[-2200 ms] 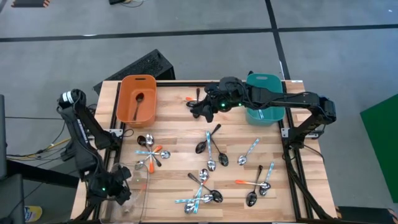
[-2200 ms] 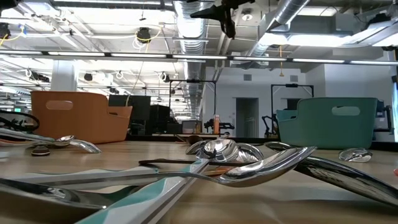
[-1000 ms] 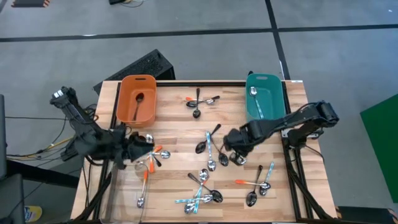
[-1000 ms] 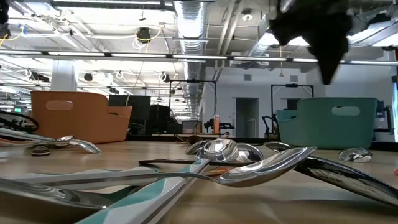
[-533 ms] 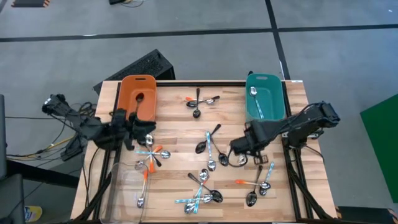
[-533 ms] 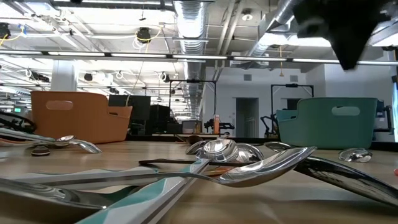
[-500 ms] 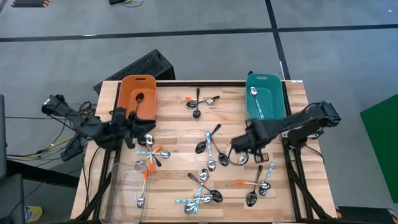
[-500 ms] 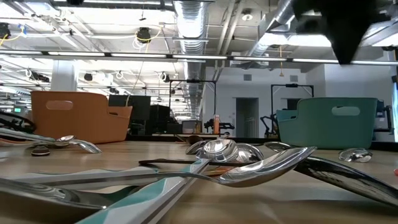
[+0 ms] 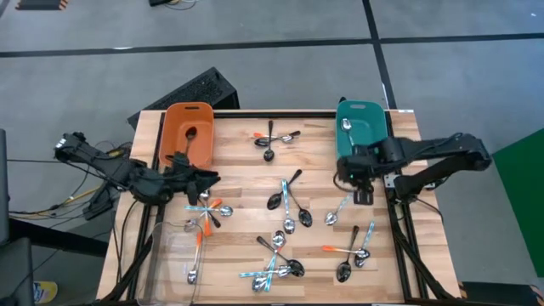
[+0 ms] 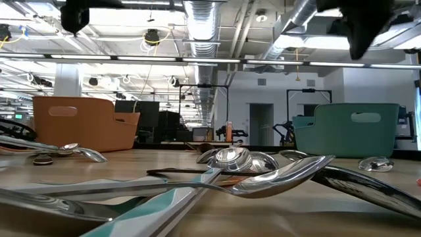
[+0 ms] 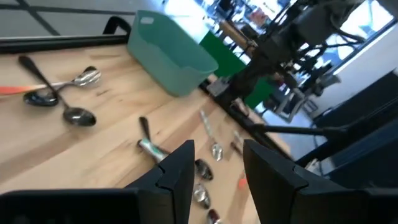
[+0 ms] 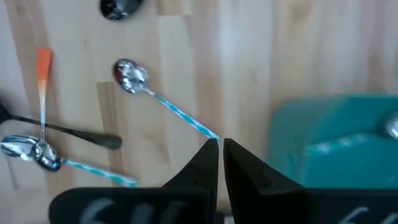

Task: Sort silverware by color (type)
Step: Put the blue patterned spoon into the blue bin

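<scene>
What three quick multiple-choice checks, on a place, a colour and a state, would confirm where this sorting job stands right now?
1. Where is the right gripper?
A. Over the orange bin
B. Over the table, just in front of the teal bin
C. Off the table

2. What colour is the handle of the spoon below the right gripper?
A. Orange
B. Black
C. Light blue

3. What state is the left gripper in?
A. Open and empty
B. Shut on a spoon
C. Shut on a bin's rim

Answers:
1 B: the high view shows the right gripper over the table, next to the teal bin.
2 C: its wrist view shows the fingers above the tip of the spoon, whose handle is striped light blue.
3 A: the left gripper shows a clear gap with nothing between its fingers.
</scene>
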`<action>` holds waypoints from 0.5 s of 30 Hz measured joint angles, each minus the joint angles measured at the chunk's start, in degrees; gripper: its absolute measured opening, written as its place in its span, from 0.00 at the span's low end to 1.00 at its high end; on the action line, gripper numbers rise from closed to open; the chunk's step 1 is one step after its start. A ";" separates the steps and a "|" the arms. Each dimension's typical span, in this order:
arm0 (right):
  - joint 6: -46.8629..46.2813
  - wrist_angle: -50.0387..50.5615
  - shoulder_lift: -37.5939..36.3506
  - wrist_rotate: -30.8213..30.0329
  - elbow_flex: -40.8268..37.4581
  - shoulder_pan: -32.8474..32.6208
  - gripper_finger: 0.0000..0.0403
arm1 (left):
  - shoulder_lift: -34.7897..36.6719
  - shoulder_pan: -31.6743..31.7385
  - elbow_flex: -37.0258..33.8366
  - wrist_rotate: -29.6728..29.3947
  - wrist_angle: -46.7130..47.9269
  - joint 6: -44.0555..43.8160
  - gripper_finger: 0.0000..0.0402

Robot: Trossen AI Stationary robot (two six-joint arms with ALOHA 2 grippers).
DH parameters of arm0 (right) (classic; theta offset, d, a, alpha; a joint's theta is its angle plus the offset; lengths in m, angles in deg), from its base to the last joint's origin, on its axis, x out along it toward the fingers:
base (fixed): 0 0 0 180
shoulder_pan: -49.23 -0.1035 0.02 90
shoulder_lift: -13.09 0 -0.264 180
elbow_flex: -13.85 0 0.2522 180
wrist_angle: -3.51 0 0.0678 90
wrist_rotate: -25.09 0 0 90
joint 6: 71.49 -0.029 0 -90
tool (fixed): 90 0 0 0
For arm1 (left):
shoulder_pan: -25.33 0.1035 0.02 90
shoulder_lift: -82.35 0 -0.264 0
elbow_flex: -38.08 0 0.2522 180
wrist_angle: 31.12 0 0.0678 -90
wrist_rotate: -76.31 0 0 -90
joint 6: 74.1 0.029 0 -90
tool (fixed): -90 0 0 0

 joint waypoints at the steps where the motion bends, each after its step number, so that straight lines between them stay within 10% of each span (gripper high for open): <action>1: 0.16 -2.39 -0.27 0.03 -2.14 -1.01 0.12 | -0.83 0.13 -0.01 0.03 0.17 -0.24 0.31; 15: 10.16 -19.76 11.00 1.68 -15.93 -8.68 0.22 | -13.93 2.32 -0.01 14.80 1.73 -2.08 0.31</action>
